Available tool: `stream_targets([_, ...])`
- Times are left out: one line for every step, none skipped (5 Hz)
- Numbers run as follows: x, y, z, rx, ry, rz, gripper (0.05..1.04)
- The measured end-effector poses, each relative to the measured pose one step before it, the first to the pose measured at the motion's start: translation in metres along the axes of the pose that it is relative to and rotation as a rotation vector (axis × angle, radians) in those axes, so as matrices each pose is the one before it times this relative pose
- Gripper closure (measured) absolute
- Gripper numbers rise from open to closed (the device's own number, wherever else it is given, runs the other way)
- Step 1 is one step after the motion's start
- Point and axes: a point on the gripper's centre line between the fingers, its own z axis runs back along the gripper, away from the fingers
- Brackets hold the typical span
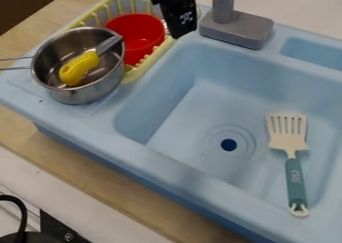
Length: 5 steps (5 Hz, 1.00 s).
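Observation:
The black gripper (180, 19) hangs at the top of the view, over the right side of the yellow dish rack (148, 62), between the red bowl and the grey faucet. Just left of it, the red bowl (135, 36) sits in the rack. A steel pot (79, 93) stands at the rack's left front, its handles pointing left. Inside the pot lies a knife with a yellow handle (79, 68), its grey blade up against the right wall. A spatula (294, 170) with a white slotted head and teal handle lies in the right part of the blue sink (190, 112).
Behind the basin stands the grey faucet (237, 28), close to the gripper's right. A shallow recess (314, 52) is at the sink's back right. Black cable and dark parts (57, 229) occupy the lower left corner.

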Motion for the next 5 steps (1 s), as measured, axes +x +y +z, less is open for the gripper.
stream_targets([0.01206, -0.00232, -0.01053, -0.0002, 0.0091, 0.0284, 0.084])
stream_targets([0.01115, 0.00344, -0.01564, -0.018, -0.0161, 0.0304, 0.084])
stream_targets([0.00302, 0.00588, -0.00614, 0.0077, -0.021, 0.0438, 0.084])
stream_targets([-0.0012, 0.00695, 0.00049, 0.0102, -0.0237, 0.0743, 0.084])
stream_targets([-0.00549, 0.00786, 0.00623, 0.0336, -0.0192, 0.0707, 0.084])
